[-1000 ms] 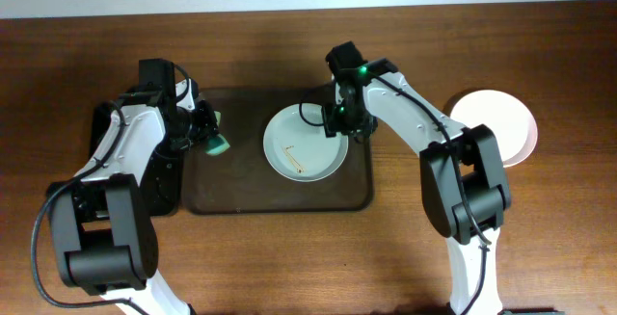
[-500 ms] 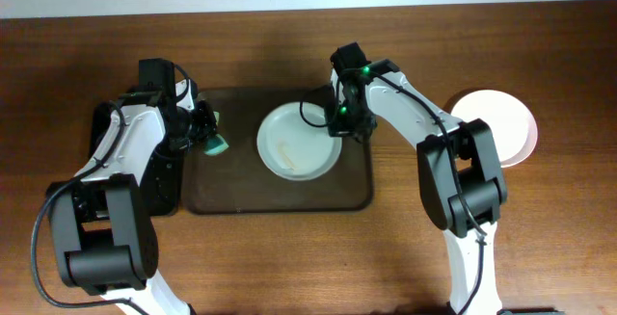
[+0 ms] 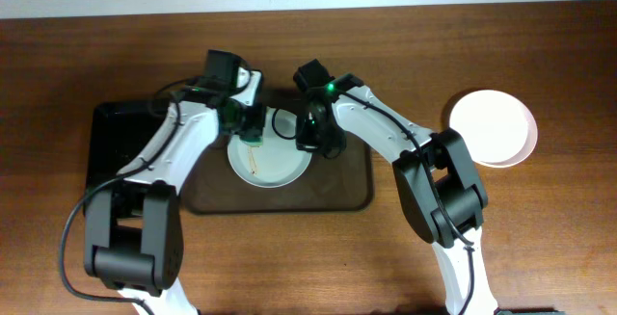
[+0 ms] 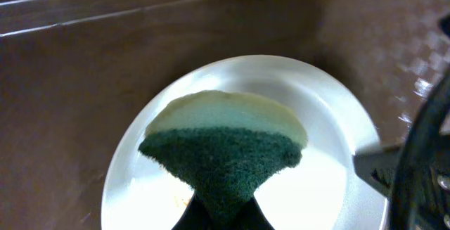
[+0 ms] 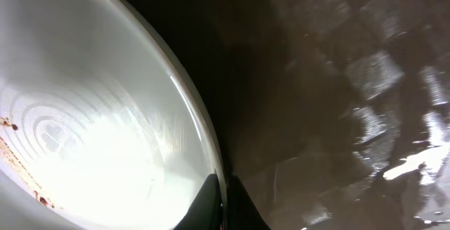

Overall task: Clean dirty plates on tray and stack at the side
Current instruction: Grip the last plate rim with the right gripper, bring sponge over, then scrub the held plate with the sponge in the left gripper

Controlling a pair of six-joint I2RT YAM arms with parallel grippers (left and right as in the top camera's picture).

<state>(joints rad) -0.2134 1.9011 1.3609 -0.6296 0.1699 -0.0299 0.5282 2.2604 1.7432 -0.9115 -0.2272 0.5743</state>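
A pale plate (image 3: 275, 169) (image 4: 330, 117) (image 5: 105, 138), marked with a thin brown smear (image 3: 253, 161) and brown specks near its edge (image 5: 8, 126), lies a little left of centre on the dark brown tray (image 3: 337, 185) (image 4: 70, 82) (image 5: 316, 82). The right arm's jaws are closed on the plate's right rim, pinching the thin edge between them, as the right wrist view shows from close up. The left arm's jaws are clamped on a sponge (image 3: 253, 137) (image 4: 225, 152), green scouring side toward the camera and a paler layer beyond it, held over the plate's upper left part. Whether the sponge touches the plate cannot be told. Both arms reach in over the tray's sides and meet above the plate. Well apart to the right, on the wooden worktop (image 3: 482, 248), a white plate (image 3: 487, 127) sits with a second rim showing at its right edge. A smaller black tray (image 3: 111, 137) lies just left of the brown one, partly hidden by the left arm.
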